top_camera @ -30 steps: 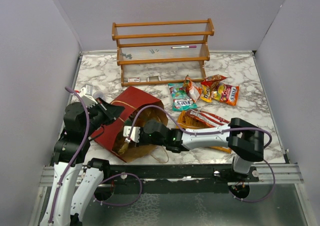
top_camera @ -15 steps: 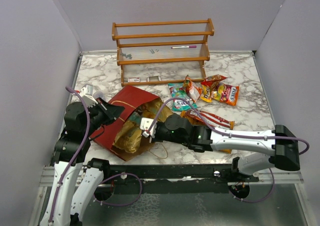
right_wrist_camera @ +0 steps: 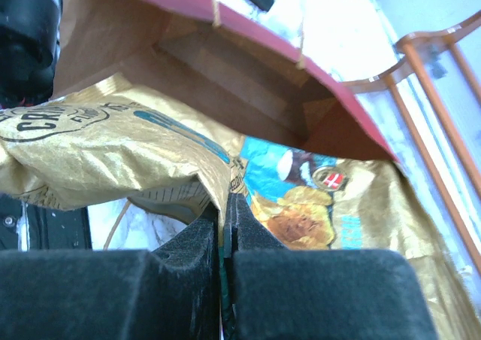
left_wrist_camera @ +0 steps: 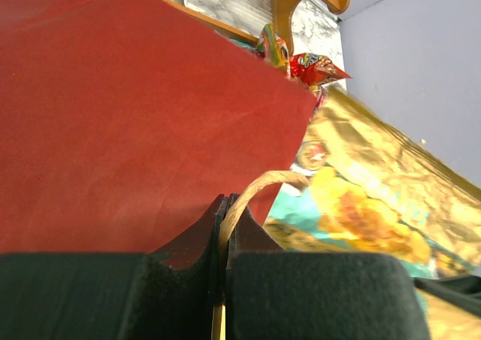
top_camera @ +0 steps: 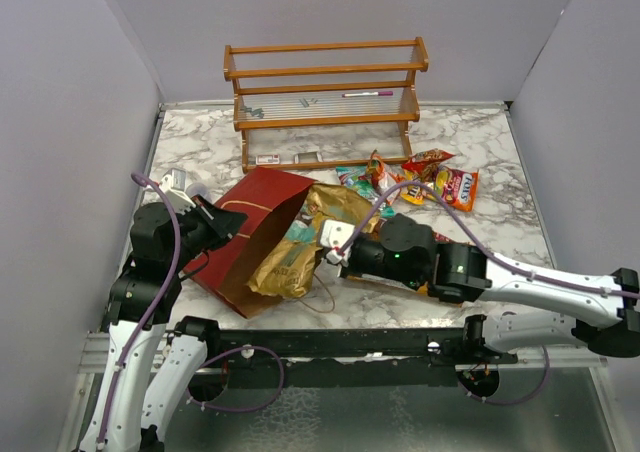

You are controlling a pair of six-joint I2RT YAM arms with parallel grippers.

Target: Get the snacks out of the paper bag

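Observation:
The dark red paper bag [top_camera: 250, 217] lies on its side at the left, mouth toward the right. My left gripper [top_camera: 226, 222] is shut on its tan twine handle [left_wrist_camera: 259, 183]; the bag's red outside [left_wrist_camera: 113, 114] fills the left wrist view. My right gripper [top_camera: 336, 242] is shut on the edge of a large crinkly gold chip bag [top_camera: 300, 247] that lies mostly outside the mouth. In the right wrist view the gold bag [right_wrist_camera: 98, 148] folds over my right gripper [right_wrist_camera: 225, 204] below the bag's brown inside [right_wrist_camera: 225, 77]. Other snacks, a teal packet [top_camera: 352, 179] and orange and red packets [top_camera: 445, 184], lie on the table.
A wooden rack [top_camera: 325, 97] stands at the back of the marble table [top_camera: 490, 142]. The bag's second twine handle [top_camera: 322, 302] loops onto the table near the front edge. An orange packet lies partly hidden under my right arm. Grey walls close in both sides.
My right arm has drawn back to the right, pulling the gold chip bag out of the paper bag's mouth. The left gripper has kept still on the handle.

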